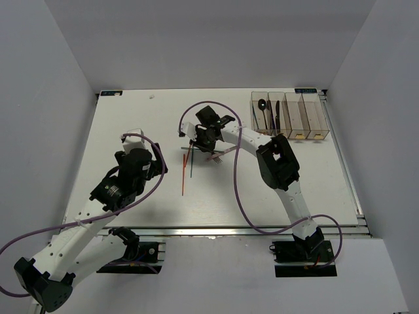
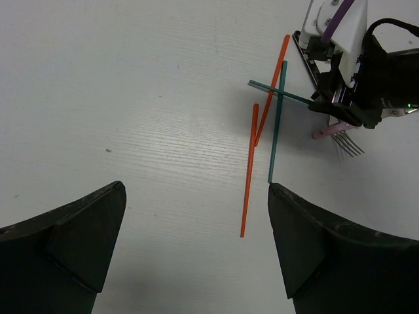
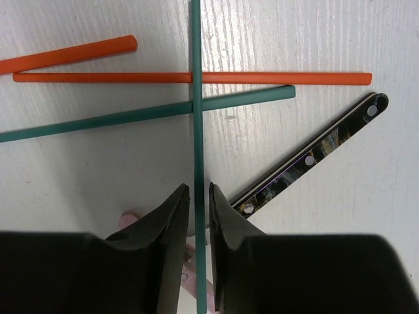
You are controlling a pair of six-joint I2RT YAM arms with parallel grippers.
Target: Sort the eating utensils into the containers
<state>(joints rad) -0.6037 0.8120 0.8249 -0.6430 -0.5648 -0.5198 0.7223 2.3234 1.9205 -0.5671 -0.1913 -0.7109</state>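
Orange chopsticks point(image 3: 262, 78) and a dark-handled fork point(image 3: 314, 150) crowd the desk point(image 3: 340, 39); right end effector point(image 3: 198, 193) straddles a green chopstick point(image 3: 197, 39); left end effector point(image 2: 196, 190) gapes empty.

A white table point(image 1: 131, 131) stands enclosed by plain grey walls point(image 1: 39, 98).

— Any lettering or numbers to read here?
— None. The containers point(image 1: 314, 112) carry small yellow-brown marks point(image 1: 298, 135) at their near ends, too small to read. The blue tags point(image 1: 304, 89) at the worktop point(image 1: 131, 118) corners are illegible too.
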